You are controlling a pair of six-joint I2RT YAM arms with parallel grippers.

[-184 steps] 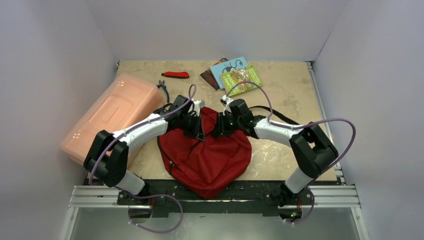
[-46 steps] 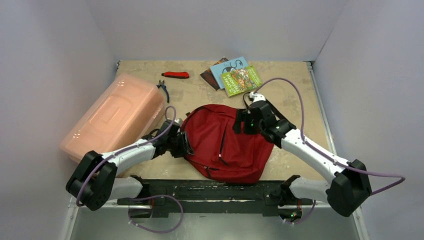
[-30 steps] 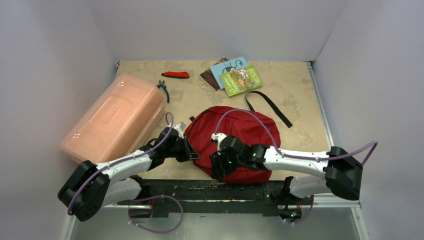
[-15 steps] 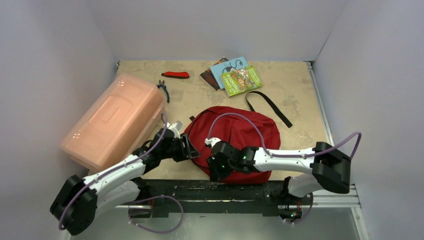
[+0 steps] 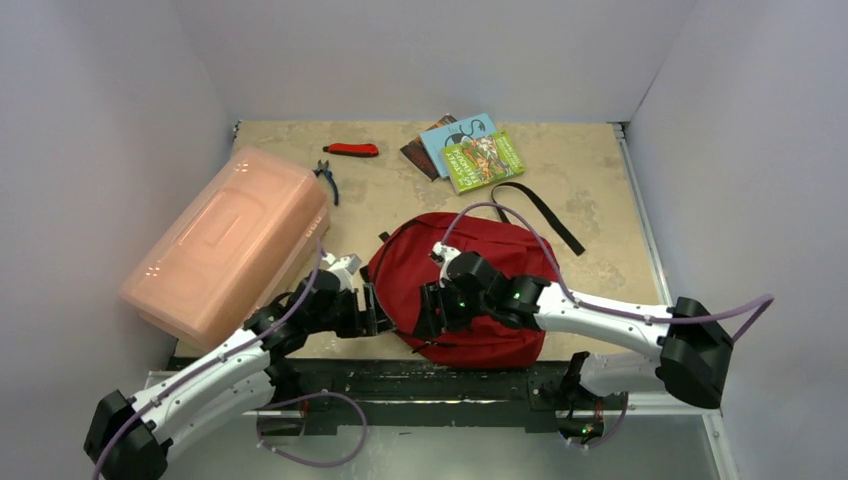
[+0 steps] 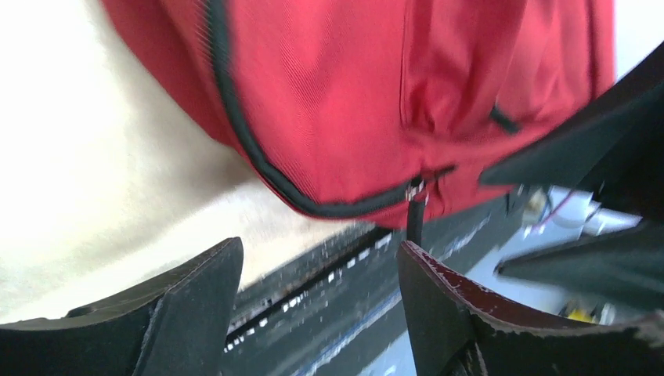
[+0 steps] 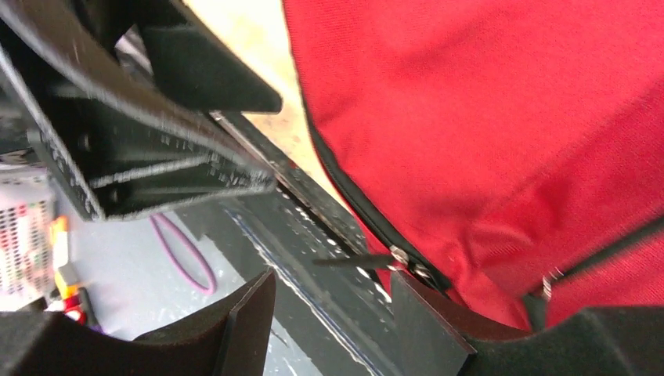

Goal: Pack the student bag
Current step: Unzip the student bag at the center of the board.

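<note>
Pink translucent plastic box [image 5: 225, 240] lies at the left of the table [image 5: 600, 170], angled toward the far left corner. Just off its far end sit black-handled pliers [image 5: 327, 180], and beyond them a red utility knife [image 5: 352, 150]. The left gripper [image 5: 372, 310] is low at the near edge, right beside the left side of the student bag [image 5: 490, 265]. Its wrist view shows the two black fingers [image 6: 196, 301] spread wide with nothing between them, and a small metal zipper pull [image 6: 413, 210] hanging from the bag's black zipper just beyond the gap. The red bag lies flat in the middle of the table, near the front edge, zippers closed as far as can be seen. The right gripper [image 5: 427, 312] reaches across the bag's near left part and faces the left one. Its jaws also stand apart and hold nothing, with a thin black pull tab [image 7: 352, 261] sticking out just past them; whether that is the same pull cannot be told. Behind the bag, three overlapping books [image 5: 470, 150] — brown, blue, green — carry cover lettering too small to read. The bag's black webbing strap [image 5: 545, 215] trails over the table toward the right.
</note>
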